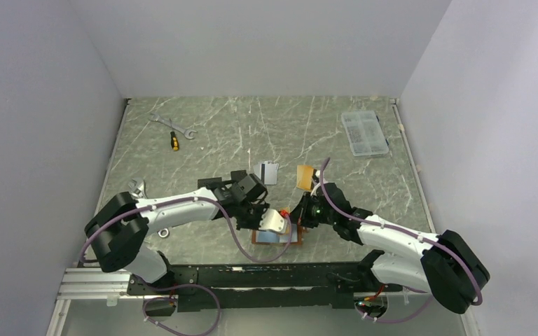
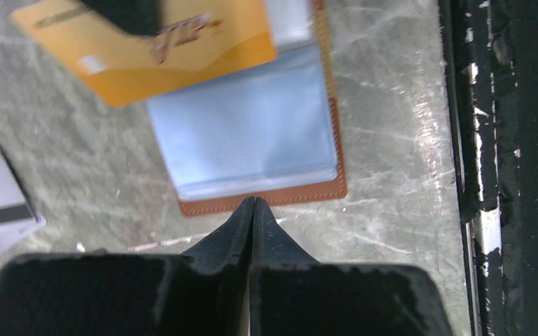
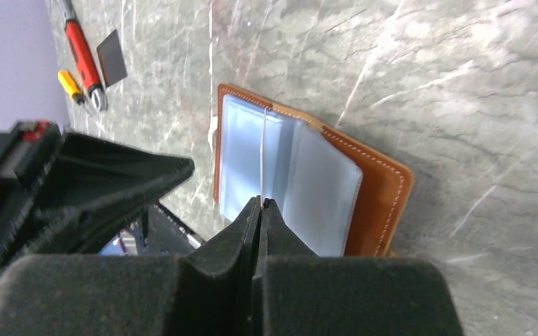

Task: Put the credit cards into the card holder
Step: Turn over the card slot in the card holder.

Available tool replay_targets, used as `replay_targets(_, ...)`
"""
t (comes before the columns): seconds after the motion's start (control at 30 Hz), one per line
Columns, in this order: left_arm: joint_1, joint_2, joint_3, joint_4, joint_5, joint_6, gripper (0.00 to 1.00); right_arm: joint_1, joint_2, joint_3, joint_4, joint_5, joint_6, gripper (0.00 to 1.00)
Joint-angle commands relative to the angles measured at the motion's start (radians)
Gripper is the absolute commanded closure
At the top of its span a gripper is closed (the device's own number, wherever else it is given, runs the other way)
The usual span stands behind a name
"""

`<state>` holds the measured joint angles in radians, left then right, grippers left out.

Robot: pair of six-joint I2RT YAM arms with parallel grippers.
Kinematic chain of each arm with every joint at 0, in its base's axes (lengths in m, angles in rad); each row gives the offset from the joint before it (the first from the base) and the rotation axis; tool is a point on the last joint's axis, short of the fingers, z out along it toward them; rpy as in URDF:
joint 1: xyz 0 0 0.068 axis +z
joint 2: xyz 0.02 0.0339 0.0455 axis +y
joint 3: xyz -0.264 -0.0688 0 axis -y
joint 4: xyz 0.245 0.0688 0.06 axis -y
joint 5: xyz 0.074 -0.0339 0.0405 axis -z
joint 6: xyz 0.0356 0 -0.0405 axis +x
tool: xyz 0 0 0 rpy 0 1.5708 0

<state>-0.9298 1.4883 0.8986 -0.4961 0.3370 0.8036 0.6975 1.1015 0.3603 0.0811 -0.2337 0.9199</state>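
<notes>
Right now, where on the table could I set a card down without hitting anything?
Free: the far middle, between the wrench and the clear box; and the right side, between that box and the right arm. Crowded: near centre, where left claw and right claw meet at the card holder, silver card just beyond.

the tan-brown leather card holder [image 2: 252, 133] lies open and flat, its light blue-grey plastic sleeves facing up. the orange credit card [image 2: 182, 66] hangs tilted over its far half, pinched in my right gripper [image 3: 260, 203]. a silver-grey card with a black stripe [image 2: 0, 210] lies flat nearby, apart from it.
</notes>
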Motion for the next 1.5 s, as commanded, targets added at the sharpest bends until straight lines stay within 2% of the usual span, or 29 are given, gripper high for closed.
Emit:
replay_targets(0.0, -0.063, 0.052, 0.005, 0.031, -0.020, 0.077, 0.94, 0.004, -0.026, -0.026, 0.076, 0.091, 0.010, 1.00)
replay_targets(0.2, -0.079, 0.125, -0.003, 0.029, -0.080, 0.143, 0.94, 0.004, -0.003, -0.061, 0.135, 0.104, 0.041, 1.00)
replay_targets(0.33, -0.078, 0.122, -0.034, 0.026, -0.094, 0.165, 0.94, 0.004, 0.008, -0.095, 0.191, 0.114, 0.063, 1.00)
replay_targets(0.57, -0.080, 0.129, -0.041, 0.027, -0.070, 0.125, 0.93, 0.004, 0.063, -0.155, 0.355, 0.096, 0.128, 1.00)
replay_targets(0.9, -0.082, 0.088, -0.037, -0.020, -0.049, 0.088, 0.93, 0.004, 0.019, -0.221, 0.421, 0.118, 0.193, 1.00)
replay_targets(1.17, -0.083, 0.025, -0.029, -0.095, -0.091, 0.150, 0.71, 0.005, 0.052, -0.215, 0.450, 0.103, 0.200, 1.00)
replay_targets(1.47, -0.083, 0.018, -0.036, -0.068, -0.111, 0.200, 0.61, 0.015, 0.061, -0.186, 0.422, 0.107, 0.183, 1.00)
